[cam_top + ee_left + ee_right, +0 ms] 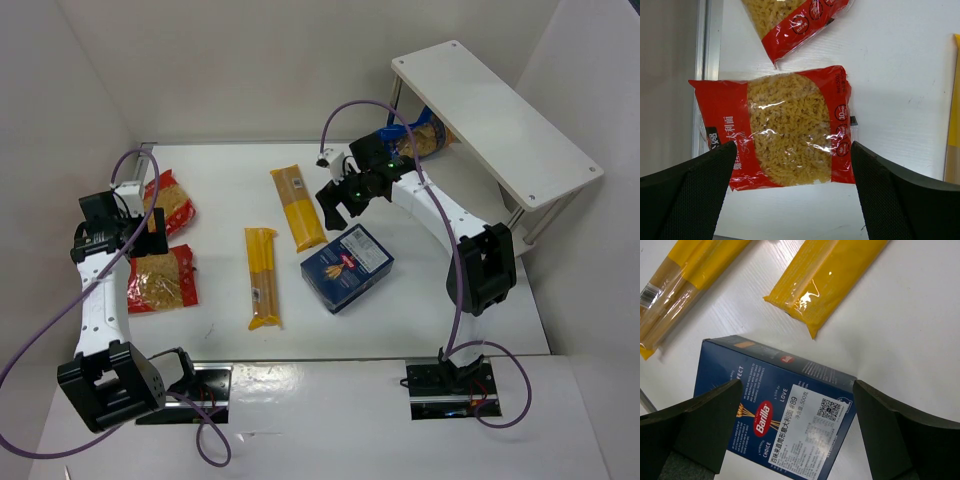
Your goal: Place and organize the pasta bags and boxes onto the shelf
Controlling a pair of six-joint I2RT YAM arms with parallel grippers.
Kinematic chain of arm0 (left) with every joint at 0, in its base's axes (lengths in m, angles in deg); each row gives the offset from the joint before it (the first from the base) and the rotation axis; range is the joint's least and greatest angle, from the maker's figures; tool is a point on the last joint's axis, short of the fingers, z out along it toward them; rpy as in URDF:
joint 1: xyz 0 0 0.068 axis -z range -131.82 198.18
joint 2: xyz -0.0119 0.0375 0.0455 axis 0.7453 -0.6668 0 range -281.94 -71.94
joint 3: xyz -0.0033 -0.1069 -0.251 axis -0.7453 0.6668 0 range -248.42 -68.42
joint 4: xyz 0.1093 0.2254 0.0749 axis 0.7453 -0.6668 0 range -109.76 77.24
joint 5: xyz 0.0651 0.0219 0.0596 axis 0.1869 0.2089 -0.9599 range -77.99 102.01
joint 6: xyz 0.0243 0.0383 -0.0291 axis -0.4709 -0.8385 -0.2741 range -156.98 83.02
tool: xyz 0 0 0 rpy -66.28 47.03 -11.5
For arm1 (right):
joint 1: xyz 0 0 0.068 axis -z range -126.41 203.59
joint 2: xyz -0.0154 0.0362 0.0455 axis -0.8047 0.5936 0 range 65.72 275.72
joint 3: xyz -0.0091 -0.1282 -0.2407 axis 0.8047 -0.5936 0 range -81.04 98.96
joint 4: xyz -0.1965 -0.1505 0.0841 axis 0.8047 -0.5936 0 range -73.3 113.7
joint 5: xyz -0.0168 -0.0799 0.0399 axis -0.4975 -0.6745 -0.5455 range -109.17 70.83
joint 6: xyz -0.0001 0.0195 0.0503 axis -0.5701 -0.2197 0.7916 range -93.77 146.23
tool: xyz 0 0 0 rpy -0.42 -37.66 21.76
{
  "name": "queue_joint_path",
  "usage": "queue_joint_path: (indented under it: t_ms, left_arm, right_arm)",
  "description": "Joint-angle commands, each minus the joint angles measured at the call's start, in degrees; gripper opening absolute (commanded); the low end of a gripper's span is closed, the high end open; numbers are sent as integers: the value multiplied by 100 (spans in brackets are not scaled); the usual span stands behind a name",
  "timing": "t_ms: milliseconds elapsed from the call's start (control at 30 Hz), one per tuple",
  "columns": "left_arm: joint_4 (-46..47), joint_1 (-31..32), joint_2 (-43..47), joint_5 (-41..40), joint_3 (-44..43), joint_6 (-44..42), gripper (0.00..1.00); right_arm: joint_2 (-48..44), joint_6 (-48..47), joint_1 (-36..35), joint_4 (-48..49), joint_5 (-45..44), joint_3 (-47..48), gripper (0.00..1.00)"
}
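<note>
The dark blue pasta box (347,267) lies flat mid-table; it also shows in the right wrist view (775,410). My right gripper (342,210) is open and empty, hovering just beyond the box, its jaws (797,430) spread less wide than it. Two long spaghetti packs (298,207) (262,277) lie left of the box. Two red-edged bags (170,203) (160,280) lie at the left. My left gripper (152,235) is open and empty above the nearer red bag (790,127). A blue-edged bag (428,138) lies under the top board of the white shelf (495,120).
White walls enclose the table at left, back and right. The shelf's thin metal legs (520,215) stand at the right. In the left wrist view the second red bag (795,20) lies just past the first, and a spaghetti pack's edge (955,100) shows at the right.
</note>
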Motion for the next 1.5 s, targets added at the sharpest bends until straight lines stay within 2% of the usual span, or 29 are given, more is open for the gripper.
queue_joint_path:
  t_ms: [0,300,400,567,667,1033,1467]
  left_arm:
    - [132,-29,68,30,-112,107,100]
    - [184,-151,-10,294,-60,274,100]
    - [246,-327,-300,425,-270,423,100]
    - [185,-749,-1337,1433,-894,476,100]
    - [254,-837,-1794,1655,-1131,476,100]
    - [913,-837,-3218,1639,-1588,844,100]
    - [1678,-837,-4125,1577,-1853,1144,100]
  right_arm:
    - [-53,113,-44,230,-97,68,99]
    - [-106,-44,-44,178,61,-46,99]
    - [-158,-44,-44,178,61,-46,99]
    - [-159,-97,-44,178,114,-99,99]
    - [-159,-149,-44,178,114,-99,99]
    - [-36,-255,-97,73,61,15,99]
    - [131,-308,-97,-33,-106,68,99]
